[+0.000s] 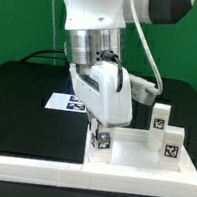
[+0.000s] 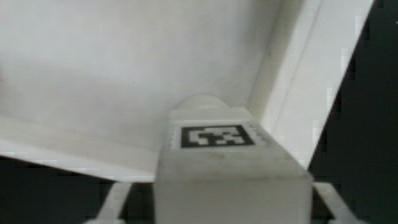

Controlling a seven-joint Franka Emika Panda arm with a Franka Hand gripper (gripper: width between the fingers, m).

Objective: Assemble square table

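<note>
From my station I saw the gripper pinching a leg between its fingers, the tag on the leg facing the exterior camera. It held the leg upright over the tabletop, at the corner on the exterior view's left. Two more legs stood on the same tabletop at the exterior view's right. Behind the tabletop lay the marker board on the black table. In the wrist view the held leg hung inside the tabletop's raised rim.
</note>
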